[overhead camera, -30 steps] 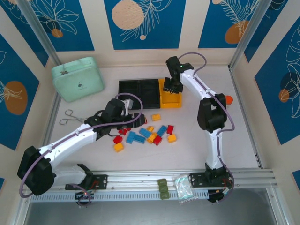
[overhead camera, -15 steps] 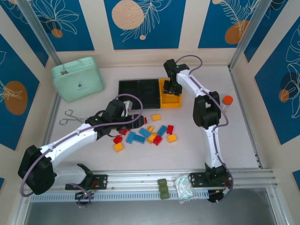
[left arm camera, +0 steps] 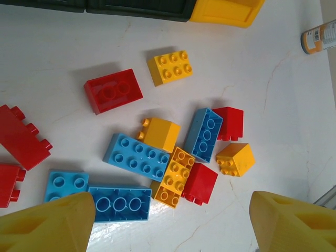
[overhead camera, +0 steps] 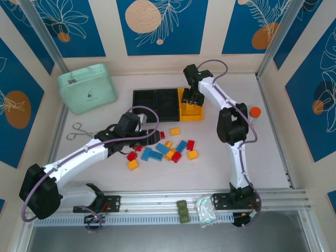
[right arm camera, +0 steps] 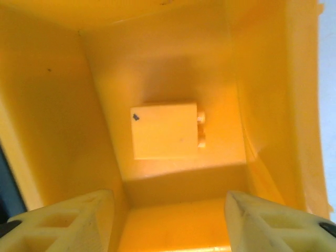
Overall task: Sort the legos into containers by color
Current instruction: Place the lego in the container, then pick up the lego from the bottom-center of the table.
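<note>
Red, light blue and yellow legos point(overhead camera: 169, 149) lie scattered mid-table, in front of the containers: two black bins point(overhead camera: 156, 102) joined to a yellow bin point(overhead camera: 191, 112). My left gripper point(overhead camera: 151, 135) hovers open over the pile's left side. In the left wrist view my left gripper point(left arm camera: 168, 226) has nothing between its fingers; a blue brick point(left arm camera: 119, 203) lies by the left finger, and a yellow brick point(left arm camera: 175, 177) and a red brick point(left arm camera: 200, 183) lie just beyond. My right gripper point(right arm camera: 168, 223) stands open inside the yellow bin point(right arm camera: 52, 105), above a yellow brick point(right arm camera: 164, 130) resting on its floor.
A mint-green lidded case point(overhead camera: 86, 88) sits at the back left, with metal forceps point(overhead camera: 79, 131) in front of it. An orange-capped vial point(overhead camera: 255, 112) lies right of the right arm. A green block point(overhead camera: 181, 210) and a plastic bag point(overhead camera: 206, 210) rest on the front rail.
My right gripper has stayed over the yellow bin and its jaws have widened; the yellow brick now lies loose in the bin. The left arm has barely moved.
</note>
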You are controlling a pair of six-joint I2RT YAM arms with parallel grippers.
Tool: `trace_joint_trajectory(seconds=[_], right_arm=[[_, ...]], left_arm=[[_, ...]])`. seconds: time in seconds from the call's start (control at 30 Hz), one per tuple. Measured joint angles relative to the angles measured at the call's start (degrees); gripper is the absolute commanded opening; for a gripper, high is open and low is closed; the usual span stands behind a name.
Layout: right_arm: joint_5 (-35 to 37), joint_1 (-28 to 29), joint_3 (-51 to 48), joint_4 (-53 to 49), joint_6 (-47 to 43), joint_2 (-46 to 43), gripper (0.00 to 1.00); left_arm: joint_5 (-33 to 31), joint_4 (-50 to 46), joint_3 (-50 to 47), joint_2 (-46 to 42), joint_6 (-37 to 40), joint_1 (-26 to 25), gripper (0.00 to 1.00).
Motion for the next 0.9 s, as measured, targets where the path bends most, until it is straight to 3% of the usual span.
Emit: trace_joint_trajectory(seconds=[0.2,0.53,0.9], right_arm=[[-0.3,1.1,-5.6,2.4,0.0,-10.1,0.56],[-2.1,4.9,-31.4,9.8,0.0,-32.5,0.56],[-6.3,8.2,-59.1,15.3,-2.6,-50.7,0.63]], left_arm=[[-1.4,-2.2,-0.1,-2.7,0.0,0.0,0.77],[-4.0,-8.2,-1.8,-6.7,2.2,0.0,0.76],[4.1,-9.0,-6.1,-7.3,8.0,-1.7,0.75]])
